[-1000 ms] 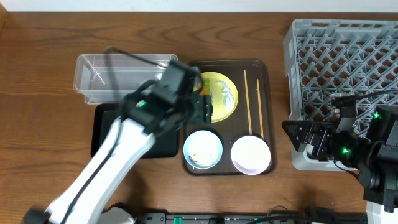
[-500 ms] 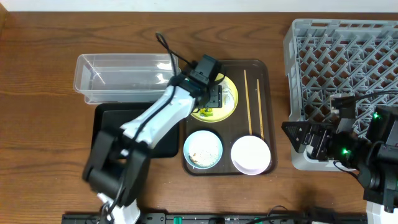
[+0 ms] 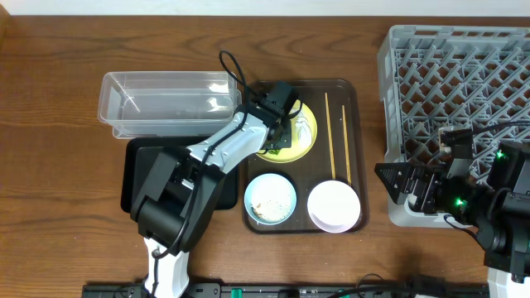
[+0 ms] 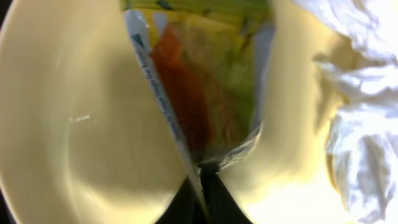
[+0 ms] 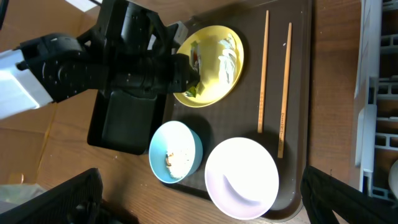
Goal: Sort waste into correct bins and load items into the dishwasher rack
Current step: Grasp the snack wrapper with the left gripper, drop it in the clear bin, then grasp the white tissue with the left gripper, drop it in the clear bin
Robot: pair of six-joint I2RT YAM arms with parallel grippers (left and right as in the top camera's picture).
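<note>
With left gripper [image 4: 205, 182] clenched on the green, yellow and orange snack wrapper [image 4: 200, 81], lift straight off the round pale-yellow plate [image 4: 68, 118], sparing the crumpled white scrap [image 4: 360, 143] at three o'clock. Leave right gripper [image 3: 404, 183] gaping, empty.

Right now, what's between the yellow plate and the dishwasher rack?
Two wooden chopsticks lie side by side on the brown tray; the overhead view shows it.
</note>
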